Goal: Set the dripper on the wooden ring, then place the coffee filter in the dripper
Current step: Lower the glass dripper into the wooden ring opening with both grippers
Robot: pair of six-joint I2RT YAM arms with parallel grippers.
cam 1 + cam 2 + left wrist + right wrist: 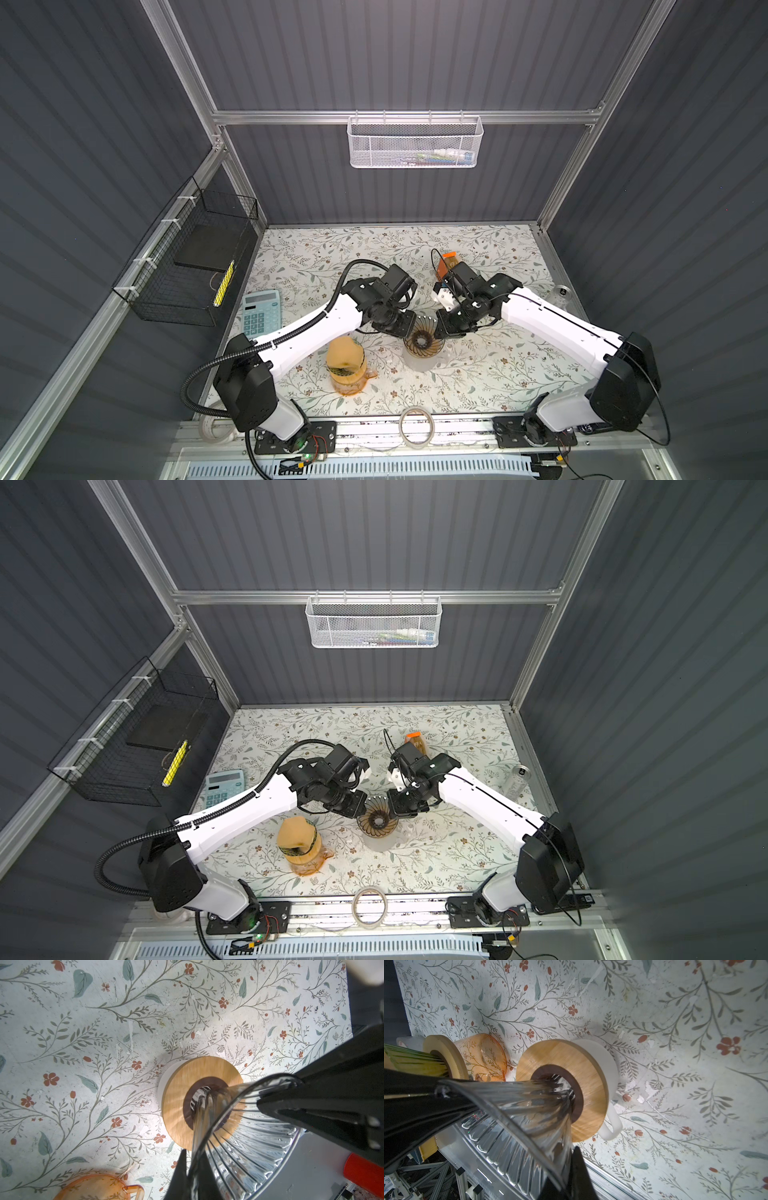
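The dripper (423,341) (377,820) is a ribbed clear glass cone with a wooden collar (178,1093) (591,1076), standing on a white mug (607,1061) mid-table. My left gripper (409,328) (193,1176) is shut on its rim from the left. Opposite it, my right gripper (438,328) (566,1180) is shut on the rim. The cone looks empty. The tan paper coffee filter (343,353) (294,832) sits in a second cone on an orange glass jug (351,384) (483,1055), left of the dripper and touched by neither gripper.
A blue calculator (262,311) lies at the left edge. An amber bottle with an orange cap (449,261) stands behind the right wrist, and a clear jar (562,294) at the right edge. A tape roll (417,426) rests on the front rail. A wire basket (195,257) hangs on the left wall.
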